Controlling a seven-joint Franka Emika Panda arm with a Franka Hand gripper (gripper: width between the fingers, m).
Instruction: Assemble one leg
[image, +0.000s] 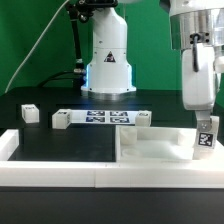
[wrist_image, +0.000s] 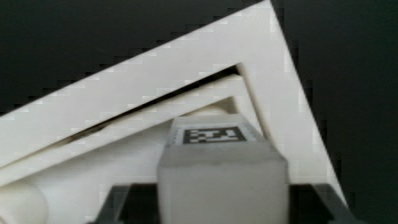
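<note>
The jaws are closed on the leg (image: 205, 136), which is held upright with its tag facing out. In the wrist view the leg (wrist_image: 217, 160) is seen standing in a corner of the big white panel (wrist_image: 160, 90). In the exterior view the leg is held at the exterior view's right, its lower end in a corner of the big white panel (image: 150, 150). More small white parts (image: 29, 113) and the marker board (image: 98, 118) are seen lying on the black tabletop (image: 50, 135), well apart from the leg.

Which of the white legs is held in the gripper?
The leg at the exterior view's right, upright in the gripper in a corner of the tray-like panel; the other legs lie loose on the table.
</note>
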